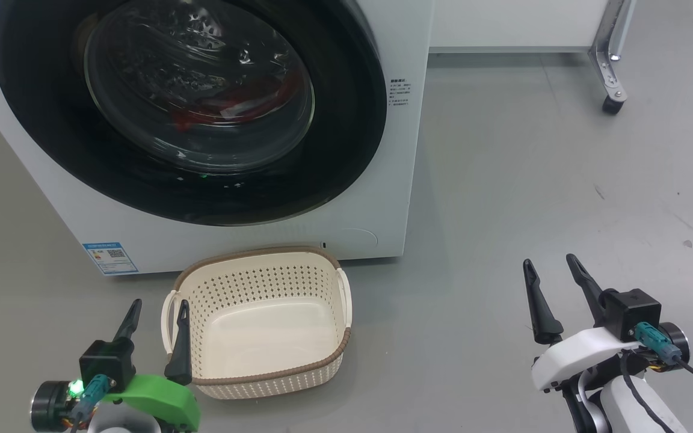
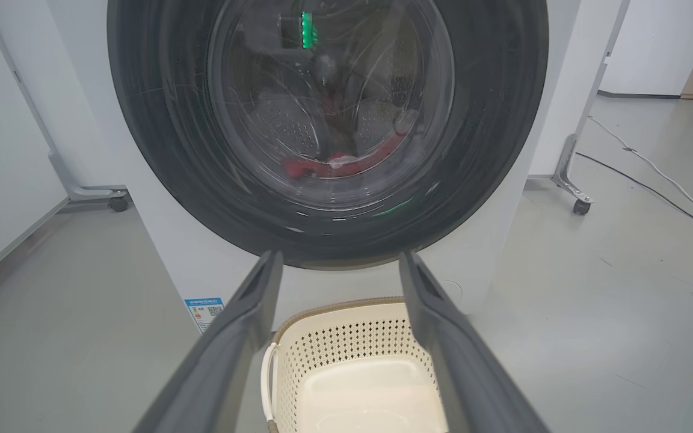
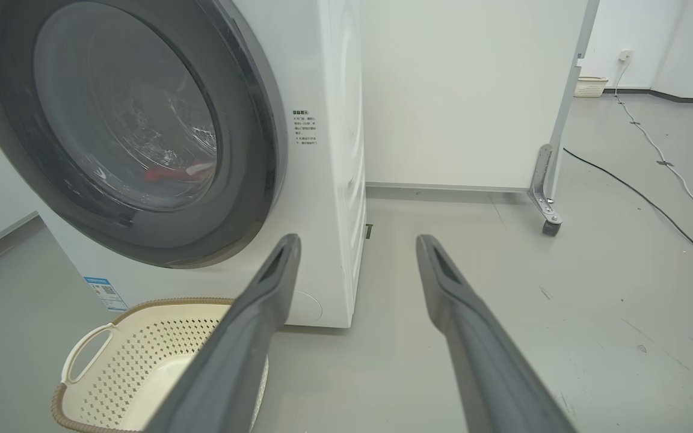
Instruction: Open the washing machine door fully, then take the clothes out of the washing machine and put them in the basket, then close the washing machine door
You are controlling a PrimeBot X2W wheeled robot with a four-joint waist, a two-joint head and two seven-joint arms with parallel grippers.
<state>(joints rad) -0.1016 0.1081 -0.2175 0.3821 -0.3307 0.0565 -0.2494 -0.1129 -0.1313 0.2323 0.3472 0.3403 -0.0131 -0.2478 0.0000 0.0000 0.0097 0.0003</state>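
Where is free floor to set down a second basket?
Bare grey floor spreads right of the big white washing machine, up to the wheeled metal leg. Crowded: before it, where the cream perforated plastic basket sits.

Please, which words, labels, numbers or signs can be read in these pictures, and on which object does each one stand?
The small blue label with a square code, low on the left of the front of the big white front-loading washing machine: print too small to read.
The block of dark printed lines, on the same front, right of the round black-ringed glass door: too small and blurred to read.
So no text can be quoted as it reads.
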